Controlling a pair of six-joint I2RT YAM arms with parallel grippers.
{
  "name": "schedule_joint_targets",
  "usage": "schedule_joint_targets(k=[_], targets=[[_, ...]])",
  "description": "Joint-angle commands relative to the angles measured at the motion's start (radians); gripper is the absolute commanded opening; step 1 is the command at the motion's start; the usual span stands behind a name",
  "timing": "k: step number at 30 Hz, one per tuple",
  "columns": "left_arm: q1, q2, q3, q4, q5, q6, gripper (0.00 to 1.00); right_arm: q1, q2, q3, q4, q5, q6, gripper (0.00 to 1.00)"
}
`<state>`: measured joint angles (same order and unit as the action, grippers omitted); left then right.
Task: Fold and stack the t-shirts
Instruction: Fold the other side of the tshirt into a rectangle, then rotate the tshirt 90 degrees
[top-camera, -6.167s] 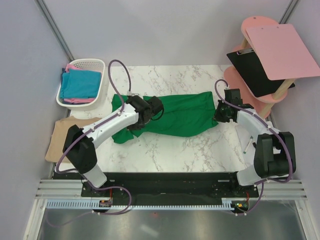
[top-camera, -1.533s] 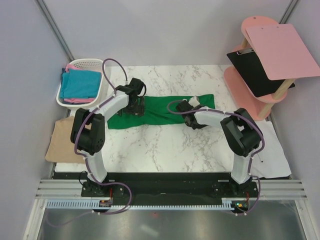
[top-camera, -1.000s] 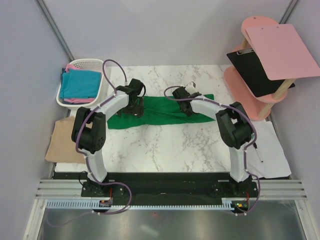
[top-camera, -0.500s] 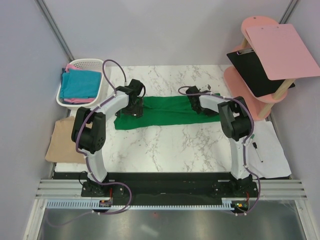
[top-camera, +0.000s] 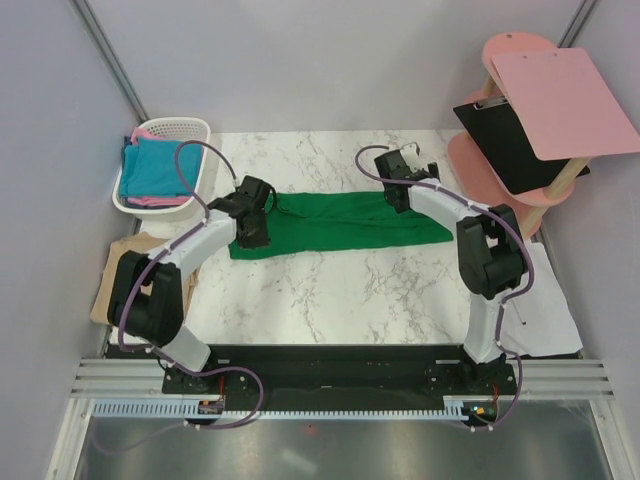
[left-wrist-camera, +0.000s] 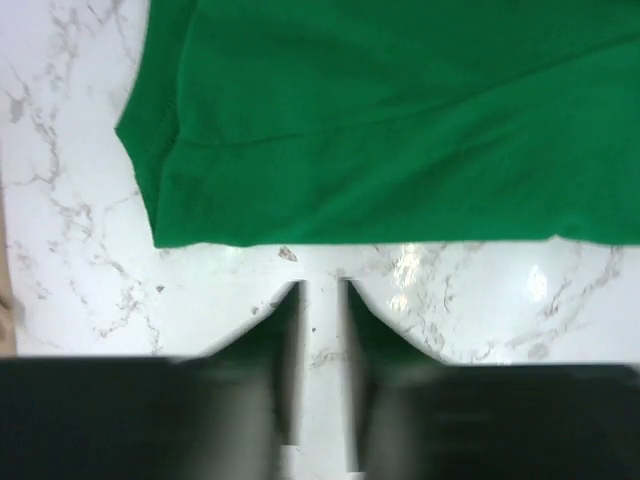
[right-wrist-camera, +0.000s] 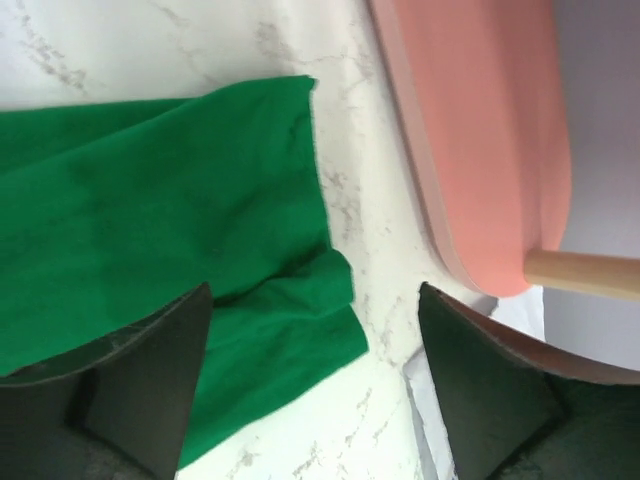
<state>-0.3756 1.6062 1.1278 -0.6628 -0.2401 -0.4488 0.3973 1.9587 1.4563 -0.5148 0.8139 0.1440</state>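
Lengthwise fold seems done: bright green cloth t-shirt (top-camera: 340, 221) is laid between the jaws, both parted and empty. Next, its ends must be gripped, folded crosswise.

We get the left gripper (left-wrist-camera: 320, 285) only as a smear in its wrist view, its fingers (left-wrist-camera: 283, 335) melting into the dark band below. The green t-shirt (left-wrist-camera: 400, 110) runs off the top and right edges there. From above, that gripper covers part of the shirt's left end, and the left arm (top-camera: 185, 250) crosses the tan t-shirt (top-camera: 108, 275). In the basket (top-camera: 190, 128), just the edges of the pink t-shirt (top-camera: 143, 133) peek out from under the teal-blue t-shirt (top-camera: 160, 165). The bottom edge of its own view cuts off the right gripper (right-wrist-camera: 312, 295).
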Motion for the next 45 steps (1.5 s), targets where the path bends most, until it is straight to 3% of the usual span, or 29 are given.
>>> schedule_joint_targets(k=[1,2,4,5,15,21,27,32,38,39,41,42,44,45], targets=[[-0.009,-0.095,-0.12,0.127,0.126,-0.131,0.02,0.002,0.077,0.065,0.033,-0.064,-0.038,0.7],[-0.014,-0.104,-0.135,0.138,0.154,-0.142,0.02,0.002,0.1,0.085,0.035,-0.071,-0.04,0.44],[-0.038,-0.108,-0.163,0.147,0.153,-0.163,0.02,0.0,0.124,0.126,0.035,-0.071,-0.049,0.06],[-0.046,-0.1,-0.168,0.146,0.144,-0.171,0.02,0.0,0.155,0.145,0.03,-0.064,-0.053,0.0],[-0.052,0.142,-0.041,0.106,0.065,-0.217,0.02,-0.031,0.282,0.262,0.018,-0.09,-0.058,0.0],[-0.028,0.265,0.062,0.086,0.035,-0.214,0.02,-0.034,0.324,0.279,-0.14,-0.159,0.008,0.0],[0.053,0.386,0.203,0.02,-0.014,-0.194,0.02,-0.031,0.244,0.15,-0.238,-0.226,0.08,0.0],[0.115,0.487,0.367,-0.038,-0.024,-0.156,0.02,-0.003,0.086,-0.031,-0.295,-0.301,0.133,0.0],[0.121,0.739,0.775,-0.188,-0.056,-0.039,0.02,0.104,-0.118,-0.187,-0.369,-0.392,0.173,0.0],[0.121,0.779,0.931,-0.219,-0.056,-0.027,0.02,0.119,-0.142,-0.217,-0.373,-0.427,0.186,0.0],[0.122,0.92,1.103,-0.289,-0.03,0.014,0.02,0.167,-0.205,-0.243,-0.386,-0.465,0.195,0.0],[0.122,0.964,1.28,-0.305,-0.018,0.028,0.02,0.182,-0.222,-0.266,-0.387,-0.495,0.2,0.0],[0.124,1.064,1.447,-0.323,0.039,0.053,0.02,0.205,-0.268,-0.284,-0.392,-0.573,0.198,0.0],[0.126,1.071,1.452,-0.316,0.068,0.056,0.02,0.206,-0.283,-0.3,-0.387,-0.594,0.198,0.0]])
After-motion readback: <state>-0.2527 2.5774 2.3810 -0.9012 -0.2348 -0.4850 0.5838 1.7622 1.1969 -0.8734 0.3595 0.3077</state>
